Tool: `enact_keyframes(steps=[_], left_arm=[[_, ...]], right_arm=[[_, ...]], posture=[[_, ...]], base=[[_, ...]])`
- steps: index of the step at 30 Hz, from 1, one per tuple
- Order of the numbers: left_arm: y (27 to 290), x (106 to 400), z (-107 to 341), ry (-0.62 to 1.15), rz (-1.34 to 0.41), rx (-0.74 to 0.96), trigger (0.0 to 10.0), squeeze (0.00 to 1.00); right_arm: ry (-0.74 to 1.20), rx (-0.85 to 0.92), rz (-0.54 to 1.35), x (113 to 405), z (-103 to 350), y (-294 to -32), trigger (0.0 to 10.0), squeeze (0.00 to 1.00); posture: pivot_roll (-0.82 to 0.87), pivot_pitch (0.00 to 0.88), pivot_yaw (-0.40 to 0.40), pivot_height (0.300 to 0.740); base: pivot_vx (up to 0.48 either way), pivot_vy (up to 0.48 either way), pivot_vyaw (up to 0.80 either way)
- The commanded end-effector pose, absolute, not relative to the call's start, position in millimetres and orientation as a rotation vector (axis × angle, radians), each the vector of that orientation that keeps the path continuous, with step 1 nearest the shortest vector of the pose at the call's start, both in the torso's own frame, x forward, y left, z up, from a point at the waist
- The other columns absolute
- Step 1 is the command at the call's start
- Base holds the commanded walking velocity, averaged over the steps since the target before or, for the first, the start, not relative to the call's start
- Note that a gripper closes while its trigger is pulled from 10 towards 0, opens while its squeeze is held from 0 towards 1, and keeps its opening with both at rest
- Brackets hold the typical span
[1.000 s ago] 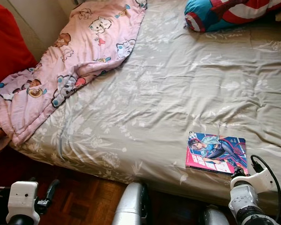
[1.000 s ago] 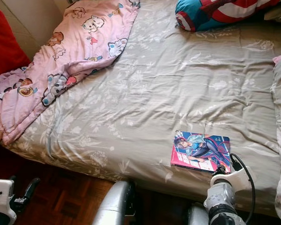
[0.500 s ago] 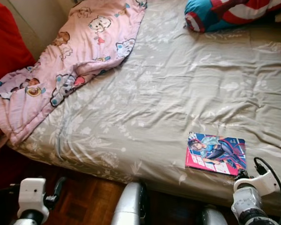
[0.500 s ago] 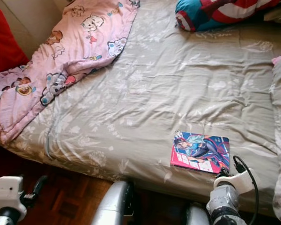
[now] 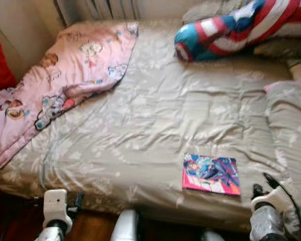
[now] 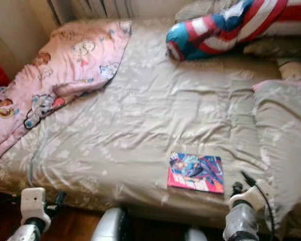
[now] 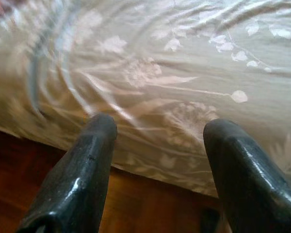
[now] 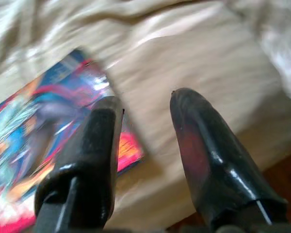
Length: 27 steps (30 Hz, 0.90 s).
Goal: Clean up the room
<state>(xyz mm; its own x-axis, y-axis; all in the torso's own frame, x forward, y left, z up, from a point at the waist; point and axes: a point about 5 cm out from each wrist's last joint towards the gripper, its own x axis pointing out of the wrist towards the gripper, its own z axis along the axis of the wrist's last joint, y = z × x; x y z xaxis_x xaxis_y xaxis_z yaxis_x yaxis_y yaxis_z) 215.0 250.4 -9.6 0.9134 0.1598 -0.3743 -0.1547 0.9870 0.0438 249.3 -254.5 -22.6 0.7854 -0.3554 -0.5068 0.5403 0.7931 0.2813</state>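
Observation:
A colourful comic book (image 5: 211, 173) lies flat on the grey floral bedsheet (image 5: 155, 120), near the bed's front edge. My right gripper (image 8: 145, 111) is open just beside the book's (image 8: 39, 121) near right corner, over the mattress edge, with nothing between its fingers. In the left eye view it sits low at the right (image 5: 258, 191). My left gripper (image 7: 157, 126) is open and empty, pointing at the sheet's hanging front edge at the bed's left end; its wrist (image 5: 55, 203) is low on the left.
A pink cartoon blanket (image 5: 65, 75) is bunched over the bed's left side. A red, white and blue pillow (image 5: 226, 30) lies at the head, a grey duvet fold (image 5: 291, 115) at the right. Dark wooden floor (image 7: 136, 204) runs under the bed's edge.
The whole view has shifted up, showing more of the bed's head, and is blurred. My left arm has come in closer to the bed's front edge. The book lies as before.

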Motion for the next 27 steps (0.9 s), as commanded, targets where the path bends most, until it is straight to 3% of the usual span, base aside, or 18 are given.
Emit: enact_keyframes(steps=[1, 10, 23, 27], left_arm=[[252.9, 207.5, -21.9, 0.436, 0.202, -0.013, 10.0, 0.0], [242.9, 211.5, -40.8, 0.547, 0.212, -0.049, 10.0, 0.0], [261.1, 200.8, -50.4, 0.649, 0.27, -0.101, 10.0, 0.0], [261.2, 188.6, -58.7, 0.735, 0.221, -0.019, 10.0, 0.0]], right_arm=[[0.498, 0.411, -0.467, 237.9, -32.5, -250.4, 10.0, 0.0], [0.679, 0.321, -0.363, 200.5, -62.8, -230.9, 10.0, 0.0], [0.783, 0.321, -0.361, 182.2, -76.8, -218.1, 10.0, 0.0], [0.832, 0.304, -0.36, 166.1, -82.7, -226.7, 10.0, 0.0]], posture=[[0.05, 0.0, 0.038, 0.648], [0.02, 0.0, 0.031, 0.648], [-0.03, 0.0, 0.057, 0.712], [-0.04, 0.0, 0.056, 0.74]], base=[[0.0, 0.0, 0.0], [0.0, 0.0, 0.0], [0.0, 0.0, 0.0], [0.0, 0.0, 0.0]])
